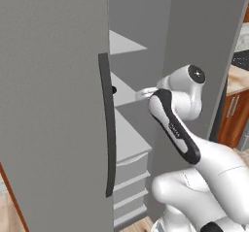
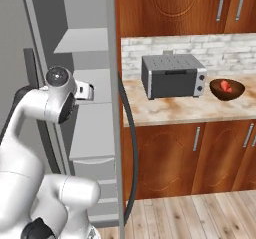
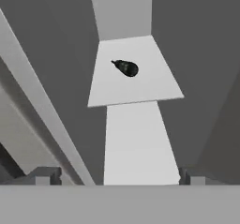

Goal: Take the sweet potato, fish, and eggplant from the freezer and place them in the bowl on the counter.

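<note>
The tall grey freezer (image 1: pixel 48 105) stands open, and my arm reaches in among its white shelves (image 2: pixel 85 108). In the hand view a small dark eggplant (image 3: pixel 125 68) lies on a white shelf (image 3: pixel 140 87) ahead of my gripper (image 3: pixel 119 176). The gripper is open and well short of the eggplant, with nothing between its fingertips (image 3: pixel 47 175). The dark reddish-brown bowl (image 2: pixel 227 89) sits at the right end of the counter (image 2: pixel 175 110). A small red-orange item lies in the bowl; I cannot tell whether it is the sweet potato. The fish is out of view.
The freezer door with its long black handle (image 1: pixel 108 129) stands close on the arm's left. A second door edge (image 2: pixel 113 83) rises between the arm and the counter. A grey toaster oven (image 2: pixel 172 75) sits left of the bowl. White drawers (image 1: pixel 130 177) fill the freezer's lower part.
</note>
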### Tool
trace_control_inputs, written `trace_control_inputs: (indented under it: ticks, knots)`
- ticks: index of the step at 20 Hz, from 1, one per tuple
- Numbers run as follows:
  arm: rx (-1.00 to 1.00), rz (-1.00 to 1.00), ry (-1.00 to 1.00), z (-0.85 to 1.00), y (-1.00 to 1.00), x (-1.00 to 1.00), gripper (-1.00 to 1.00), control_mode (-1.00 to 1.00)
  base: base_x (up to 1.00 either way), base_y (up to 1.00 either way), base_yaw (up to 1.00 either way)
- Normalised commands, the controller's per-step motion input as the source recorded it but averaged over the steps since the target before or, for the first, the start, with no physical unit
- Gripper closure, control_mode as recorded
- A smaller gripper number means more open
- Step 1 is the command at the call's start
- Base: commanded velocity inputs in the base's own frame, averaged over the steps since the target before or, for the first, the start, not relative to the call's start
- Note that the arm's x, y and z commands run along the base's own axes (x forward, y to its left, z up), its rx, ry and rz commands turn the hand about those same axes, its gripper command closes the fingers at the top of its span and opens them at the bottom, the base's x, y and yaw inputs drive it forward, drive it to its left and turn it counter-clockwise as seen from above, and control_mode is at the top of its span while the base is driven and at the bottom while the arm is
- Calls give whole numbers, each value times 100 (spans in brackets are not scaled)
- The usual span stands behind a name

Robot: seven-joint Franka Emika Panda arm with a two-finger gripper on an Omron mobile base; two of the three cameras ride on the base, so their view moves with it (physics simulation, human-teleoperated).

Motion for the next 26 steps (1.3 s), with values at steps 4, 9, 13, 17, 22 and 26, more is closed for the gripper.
trace_control_inputs:
  ticks: [4,9,13,17,22,26]
  knots:
    - [-29,17,0,17,16,68,-100,-100,0,0,0]
    - [-21,0,0,0,22,27,-100,-100,0,0,0]
    - [0,0,0,-2,-4,68,-100,-100,0,0,0]
    - [0,1,2,-6,-13,71,-100,-100,0,0,0]
    - [0,11,2,-18,1,57,-100,-100,0,0,0]
    - [-2,9,0,-23,9,47,-100,-100,0,0,0]
